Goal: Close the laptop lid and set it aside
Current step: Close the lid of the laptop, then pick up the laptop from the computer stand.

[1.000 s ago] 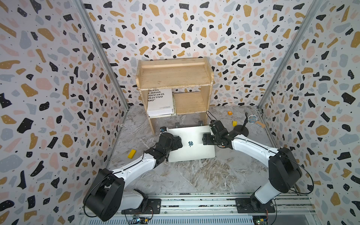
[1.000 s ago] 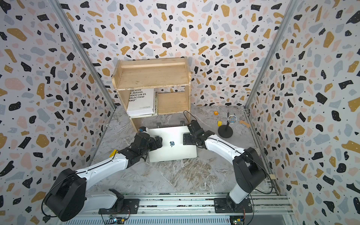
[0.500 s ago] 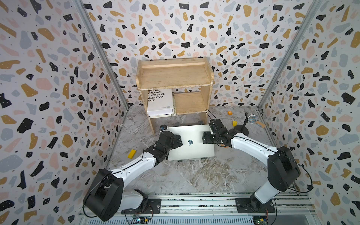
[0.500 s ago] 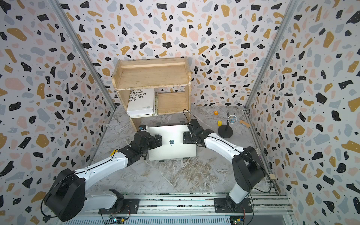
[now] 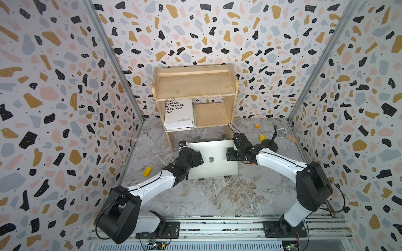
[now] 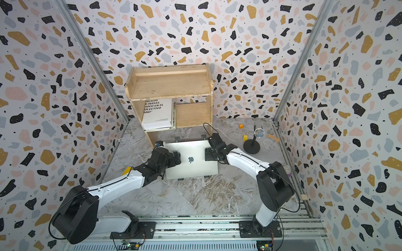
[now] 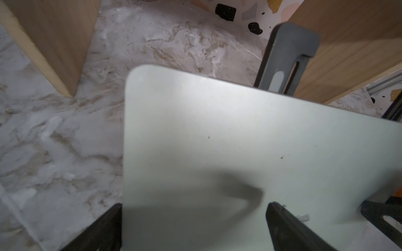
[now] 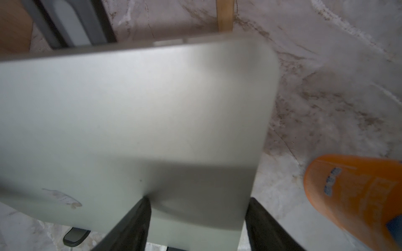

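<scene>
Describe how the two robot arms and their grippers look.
The left arm and right arm match: white tubular links, bulky black joints, thin black cables looping alongside. The left gripper and right gripper are black, each with two flat tapering fingers.

We find a thin silver aluminium laptop (image 5: 214,167) mid-table, on a dark grey folding stand (image 7: 287,56), just in front of a pale wooden shelf unit (image 5: 195,87). A white paperback book (image 5: 179,115) sits in the shelf's lower left compartment. The left gripper (image 5: 199,158) is over the laptop's left edge and the right gripper (image 5: 231,154) over its right edge. A yellow rectangular block (image 5: 147,171) lies to the left, and a black round-based stand (image 5: 269,145) stands to the right.
</scene>
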Tool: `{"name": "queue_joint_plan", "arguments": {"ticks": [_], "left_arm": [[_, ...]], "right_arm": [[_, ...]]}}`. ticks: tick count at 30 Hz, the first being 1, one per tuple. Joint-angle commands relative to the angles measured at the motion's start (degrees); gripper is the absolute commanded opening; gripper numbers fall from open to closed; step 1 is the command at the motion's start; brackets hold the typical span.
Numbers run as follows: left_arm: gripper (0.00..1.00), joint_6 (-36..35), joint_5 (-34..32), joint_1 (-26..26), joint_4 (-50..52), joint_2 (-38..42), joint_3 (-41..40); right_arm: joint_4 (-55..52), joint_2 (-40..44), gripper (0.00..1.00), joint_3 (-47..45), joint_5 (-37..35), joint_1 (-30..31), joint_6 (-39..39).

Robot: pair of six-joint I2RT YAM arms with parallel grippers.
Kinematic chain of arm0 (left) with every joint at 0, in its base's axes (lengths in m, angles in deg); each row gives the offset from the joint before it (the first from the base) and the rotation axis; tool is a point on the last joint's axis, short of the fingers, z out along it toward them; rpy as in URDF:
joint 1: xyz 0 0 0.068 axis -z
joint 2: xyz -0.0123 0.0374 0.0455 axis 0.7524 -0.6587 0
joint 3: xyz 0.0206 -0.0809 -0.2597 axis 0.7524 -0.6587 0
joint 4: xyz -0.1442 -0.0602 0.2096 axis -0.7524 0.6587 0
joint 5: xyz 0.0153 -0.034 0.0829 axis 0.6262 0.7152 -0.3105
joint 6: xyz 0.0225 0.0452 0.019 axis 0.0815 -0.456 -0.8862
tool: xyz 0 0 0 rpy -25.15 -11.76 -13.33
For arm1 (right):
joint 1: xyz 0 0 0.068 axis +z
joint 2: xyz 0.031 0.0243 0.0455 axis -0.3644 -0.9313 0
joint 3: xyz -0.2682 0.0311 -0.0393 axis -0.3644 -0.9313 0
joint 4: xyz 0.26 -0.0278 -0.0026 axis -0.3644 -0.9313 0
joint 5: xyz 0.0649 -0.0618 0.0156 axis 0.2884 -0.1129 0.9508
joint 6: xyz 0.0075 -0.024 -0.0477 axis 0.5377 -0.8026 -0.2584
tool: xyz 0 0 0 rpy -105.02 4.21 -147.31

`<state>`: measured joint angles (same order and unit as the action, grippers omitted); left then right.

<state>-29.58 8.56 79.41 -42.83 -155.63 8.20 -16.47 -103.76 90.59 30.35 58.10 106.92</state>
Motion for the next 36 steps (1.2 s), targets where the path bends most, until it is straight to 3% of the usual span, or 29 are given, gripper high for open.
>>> {"name": "queue_joint_plan", "arguments": {"ticks": [1, 20, 36], "left_arm": [[1.0, 0.4, 0.9, 1.1, -6.8, -0.1, -1.1], [1.0, 4.3, -3.5, 1.1, -10.0, 2.8, -11.8], [1.0, 4.6, -3.4, 1.1, -15.3, -0.4, -17.7]], "right_arm": [[3.6, 0.1, 0.76, -0.6, 1.0, 0.9, -0.2], [8.5, 3.7, 0.79, -12.8, 3.0, -0.8, 0.1], [13.3, 4.3, 0.76, -18.7, 7.2, -2.4, 0.8]]}}
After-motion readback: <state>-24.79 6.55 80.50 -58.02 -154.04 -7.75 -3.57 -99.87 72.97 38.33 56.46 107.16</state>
